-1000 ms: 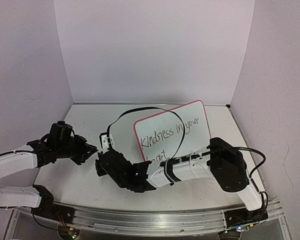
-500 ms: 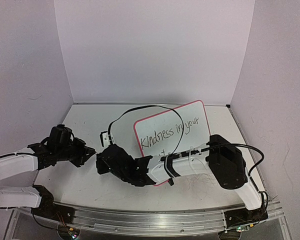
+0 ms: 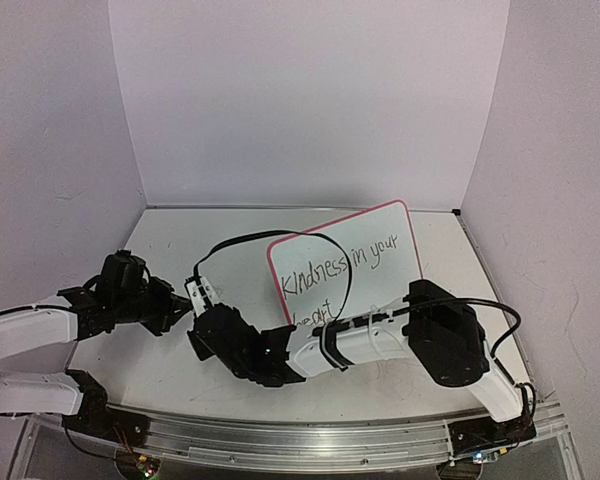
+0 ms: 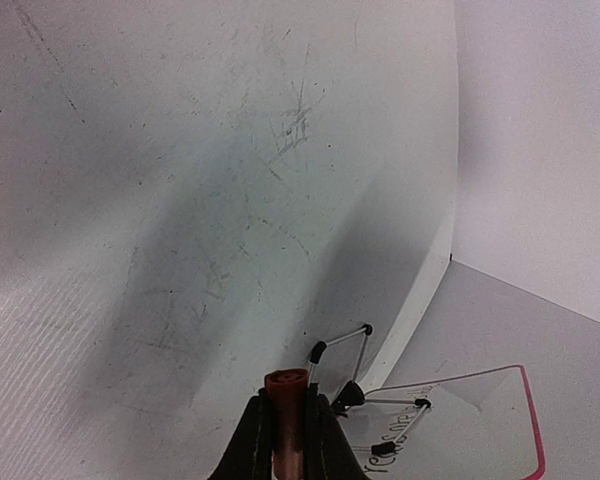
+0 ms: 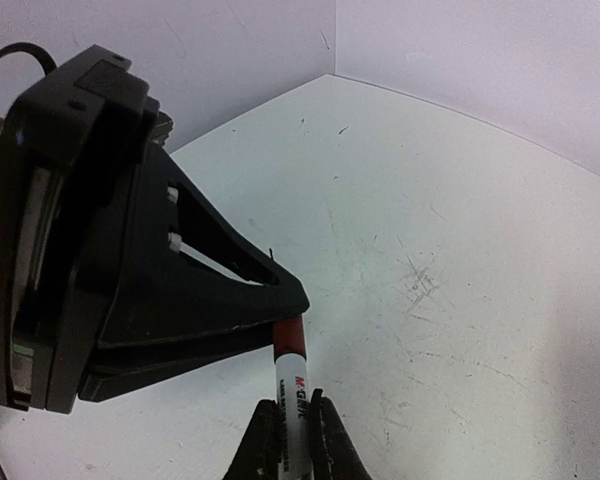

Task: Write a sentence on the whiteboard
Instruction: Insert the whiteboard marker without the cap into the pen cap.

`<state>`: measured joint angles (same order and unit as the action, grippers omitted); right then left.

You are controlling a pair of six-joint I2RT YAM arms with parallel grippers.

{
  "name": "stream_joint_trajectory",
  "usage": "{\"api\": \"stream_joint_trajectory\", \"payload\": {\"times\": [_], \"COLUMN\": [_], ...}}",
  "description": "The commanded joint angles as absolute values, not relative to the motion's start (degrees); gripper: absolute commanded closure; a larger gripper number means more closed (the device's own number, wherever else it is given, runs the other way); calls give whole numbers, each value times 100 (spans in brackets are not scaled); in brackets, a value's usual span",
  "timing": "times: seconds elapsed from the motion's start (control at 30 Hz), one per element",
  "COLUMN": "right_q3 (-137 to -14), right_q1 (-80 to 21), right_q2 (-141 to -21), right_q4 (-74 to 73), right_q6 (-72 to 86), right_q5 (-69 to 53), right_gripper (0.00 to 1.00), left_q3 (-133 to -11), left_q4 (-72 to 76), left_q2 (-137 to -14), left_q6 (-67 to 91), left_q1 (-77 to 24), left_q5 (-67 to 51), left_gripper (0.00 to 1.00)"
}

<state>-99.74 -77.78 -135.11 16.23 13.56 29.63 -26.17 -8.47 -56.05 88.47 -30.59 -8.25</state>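
The whiteboard stands upright at centre right, pink-rimmed. The sentence reads "Kindness in your" with "heart" below, partly hidden by my right arm. My right gripper is shut on a white marker, seen between its fingers in the right wrist view. My left gripper is shut on the dark red cap. In the right wrist view the cap sits against the end of the marker's barrel, inside the black left gripper. The two grippers meet tip to tip, left of the board.
The scuffed white table is walled by pale panels at the back and both sides. A black cable loops from my right wrist in front of the board. The board's wire stand with black feet shows in the left wrist view.
My right wrist has turned a little. The left gripper has barely moved. More of "heart" shows than half a second ago.
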Motion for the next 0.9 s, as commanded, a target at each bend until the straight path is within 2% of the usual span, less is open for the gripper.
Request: {"api": "stream_joint_trajectory", "payload": {"times": [0.0, 0.23, 0.3, 0.4, 0.5, 0.6, 0.7, 0.87], "right_q3": [-10275, -9741, -9436, -9045, -8735, -8329, -7897, -7131], "right_q1": [-7554, -7556, -7565, -7616, -7634, -7666, -7724, -8002], "right_q2": [-13500, -13109, -12915, -12648, -12423, -12161, -11856, -11433], "right_q4": [1880, 1898, 1898, 1906, 1899, 1891, 1839, 1861], "right_q6": [1602, 1772, 1769, 1608, 1499, 1519, 1532, 1213], "right_q5": [2597, 2597, 2611, 2552, 2355, 2220, 2052, 1637], "right_gripper": [100, 100, 100, 100, 100, 100, 100, 100], "left_q3": [-2752, -2605, -2585, -2601, -2625, -2659, -2722, -2832], "left_q4": [-636, -647, -655, -677, -726, -864, -1175, -1754], "left_q2": [-5602, -5436, -5399, -5376, -5317, -5201, -4970, -4534], "left_q6": [8783, 8807, 8759, 8632, 8523, 8404, 8236, 7935], "left_q1": [-3315, -3322, -3322, -3322, -3324, -3322, -3323, -3322], "left_q5": [-1745, -1572, -1492, -1351, -1200, -1082, -850, -329], "left_gripper": [100, 100, 97, 81, 58, 42, 30, 23]}}
